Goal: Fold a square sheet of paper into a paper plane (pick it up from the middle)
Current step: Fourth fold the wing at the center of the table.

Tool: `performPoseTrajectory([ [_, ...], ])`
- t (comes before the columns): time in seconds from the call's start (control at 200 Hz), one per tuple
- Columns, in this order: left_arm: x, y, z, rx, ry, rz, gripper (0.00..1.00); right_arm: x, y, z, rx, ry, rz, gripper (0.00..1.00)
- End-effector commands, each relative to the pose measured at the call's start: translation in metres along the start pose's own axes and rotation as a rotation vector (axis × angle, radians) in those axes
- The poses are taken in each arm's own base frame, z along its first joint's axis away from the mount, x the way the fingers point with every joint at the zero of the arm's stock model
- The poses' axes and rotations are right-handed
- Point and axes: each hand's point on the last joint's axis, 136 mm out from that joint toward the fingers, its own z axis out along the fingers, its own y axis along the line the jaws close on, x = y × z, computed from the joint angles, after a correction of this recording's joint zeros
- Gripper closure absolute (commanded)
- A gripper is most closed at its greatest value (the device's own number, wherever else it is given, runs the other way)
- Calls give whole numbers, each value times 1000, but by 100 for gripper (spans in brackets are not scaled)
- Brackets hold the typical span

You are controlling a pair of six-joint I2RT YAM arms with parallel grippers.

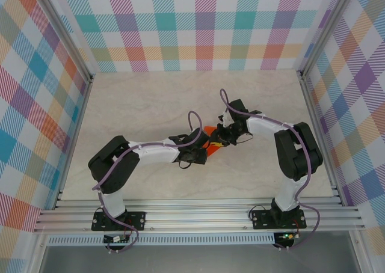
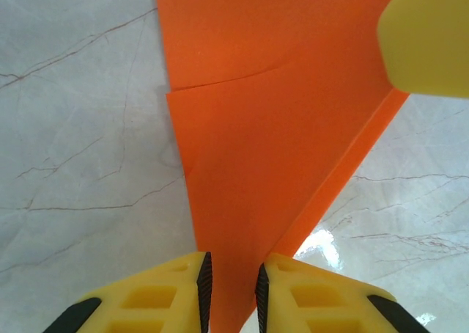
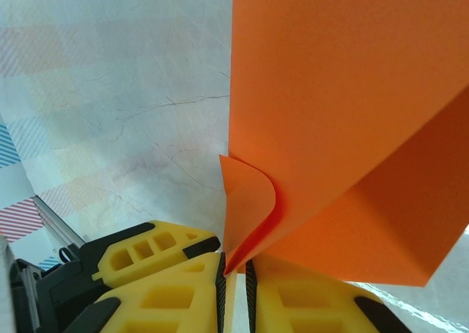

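Observation:
The square sheet of paper (image 1: 212, 144) is bright orange and folded into layers that taper to a point. It hangs between both grippers near the middle of the table. In the left wrist view the paper (image 2: 271, 127) narrows to a tip that sits between the pads of my left gripper (image 2: 231, 293), which is still closing on it. My right gripper (image 3: 234, 278) is shut on a curled corner of the paper (image 3: 344, 91). From above, the left gripper (image 1: 200, 149) and the right gripper (image 1: 224, 138) stand close together. One right finger (image 2: 429, 36) shows at the paper's far edge.
The pale marble table (image 1: 150, 98) spreads all around the arms. Aluminium frame posts (image 1: 313, 104) and plaid walls (image 1: 198, 26) close it in at the left, right and back. The left gripper's fingers (image 3: 146, 256) sit right beside the right gripper's.

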Motion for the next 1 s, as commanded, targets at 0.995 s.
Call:
performPoseTrajectory([
  [0.995,6,-6,10,274,9,-176,98,7,24,-40,-20,-130,-129,58],
])
